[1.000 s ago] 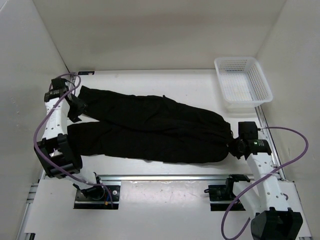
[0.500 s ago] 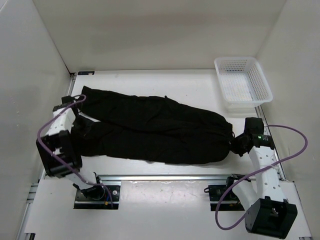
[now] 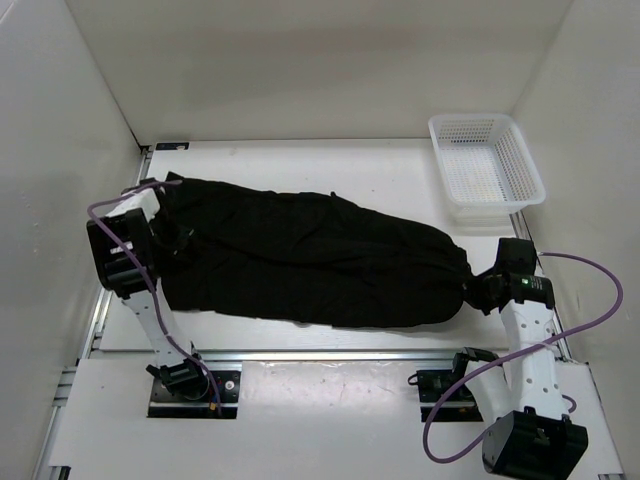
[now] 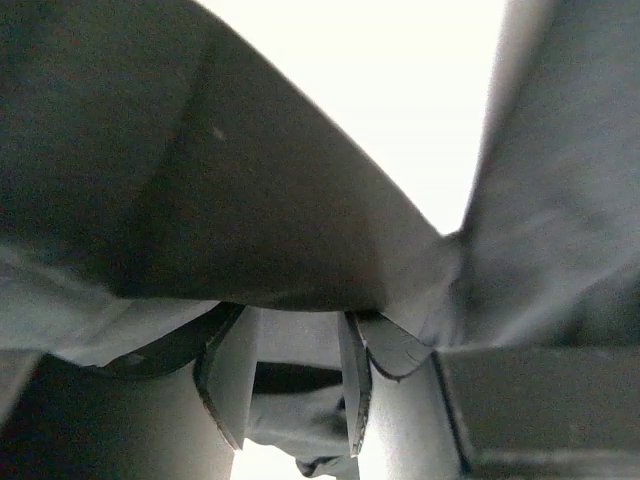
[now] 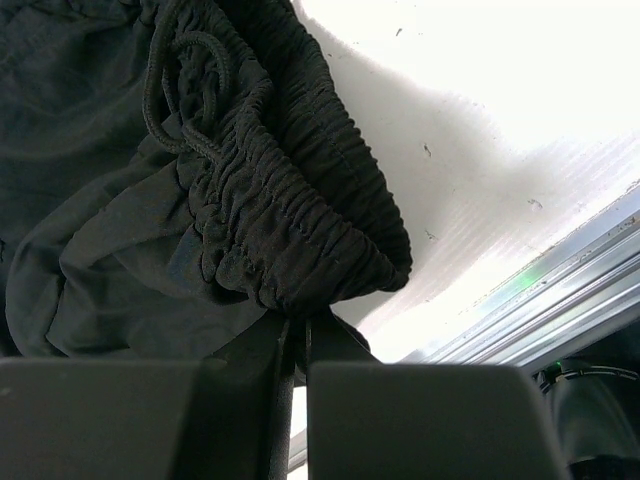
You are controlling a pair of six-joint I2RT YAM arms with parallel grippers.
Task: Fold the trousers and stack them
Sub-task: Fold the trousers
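Note:
The black trousers [image 3: 310, 260] lie lengthwise across the white table [image 3: 300, 160], leg ends at the left and waistband at the right. My left gripper [image 3: 168, 248] is at the leg ends. In the left wrist view the gripper [image 4: 290, 385] has dark fabric [image 4: 200, 200] between its fingers and draped over it. My right gripper [image 3: 478, 290] is at the right end. In the right wrist view the gripper [image 5: 297, 345] is shut on the gathered elastic waistband [image 5: 290, 210], whose drawstring [image 5: 185, 90] shows.
A white mesh basket [image 3: 522, 165] stands at the far right corner. A metal rail [image 3: 330, 355] runs along the near edge with both arm bases. White walls close in the left, back and right sides.
My left arm has swung from the far leg end towards the near one, and the two leg ends now lie together. My right gripper stays on the waistband.

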